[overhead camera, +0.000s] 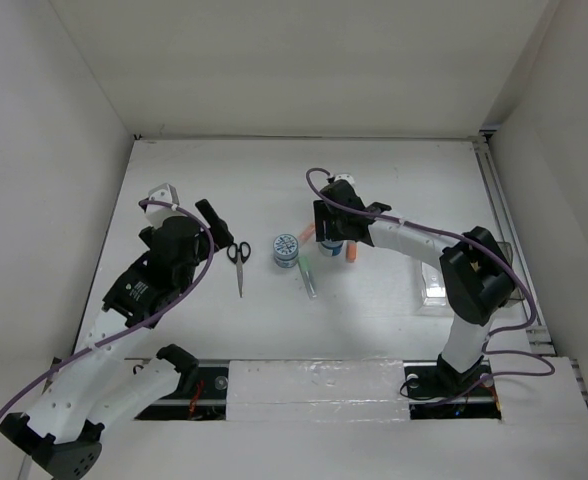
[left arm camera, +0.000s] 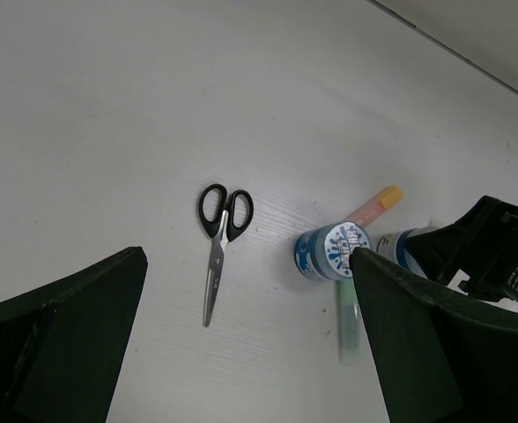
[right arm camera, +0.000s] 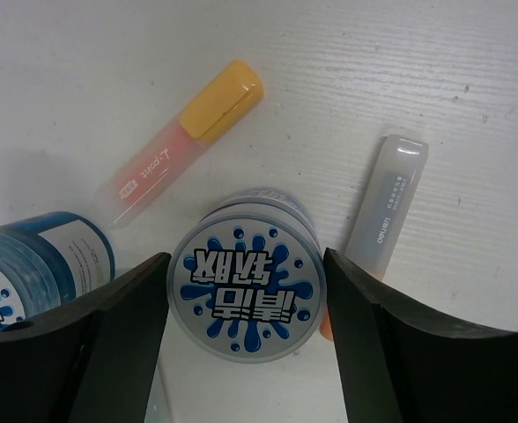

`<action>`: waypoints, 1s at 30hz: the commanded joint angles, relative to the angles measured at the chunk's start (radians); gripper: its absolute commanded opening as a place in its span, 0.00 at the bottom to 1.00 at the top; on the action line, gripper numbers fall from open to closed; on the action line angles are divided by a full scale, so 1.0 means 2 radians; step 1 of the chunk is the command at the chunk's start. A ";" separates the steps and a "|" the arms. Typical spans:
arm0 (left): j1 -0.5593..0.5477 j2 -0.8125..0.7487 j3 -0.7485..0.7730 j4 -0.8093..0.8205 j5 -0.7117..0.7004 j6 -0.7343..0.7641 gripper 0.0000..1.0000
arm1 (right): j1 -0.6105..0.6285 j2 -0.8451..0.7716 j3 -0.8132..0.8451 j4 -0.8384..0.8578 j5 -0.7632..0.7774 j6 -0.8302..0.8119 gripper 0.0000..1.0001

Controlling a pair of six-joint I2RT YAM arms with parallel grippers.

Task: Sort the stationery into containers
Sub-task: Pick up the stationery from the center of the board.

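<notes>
White tabletop (overhead camera: 394, 190): left pincer (left arm camera: 248, 264) agape, right pincer (right arm camera: 246, 258) astride cylinder (right arm camera: 246, 300), grip unclear, half-hidden overhead

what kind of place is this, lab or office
Probably a robot lab test cell: plain white walls box in a white table, a left arm and right arm mount at its near edge, scissors lie out.
</notes>
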 commanded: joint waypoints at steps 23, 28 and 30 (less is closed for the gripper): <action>0.003 -0.005 -0.006 0.018 0.004 0.007 1.00 | 0.003 -0.118 0.024 -0.067 0.047 0.006 0.00; 0.003 -0.005 -0.006 0.018 0.004 0.007 1.00 | -0.062 -0.194 -0.003 -0.108 0.085 0.025 0.00; 0.003 -0.005 -0.006 0.018 0.004 0.007 1.00 | -0.092 -0.221 -0.029 -0.115 0.091 0.032 0.00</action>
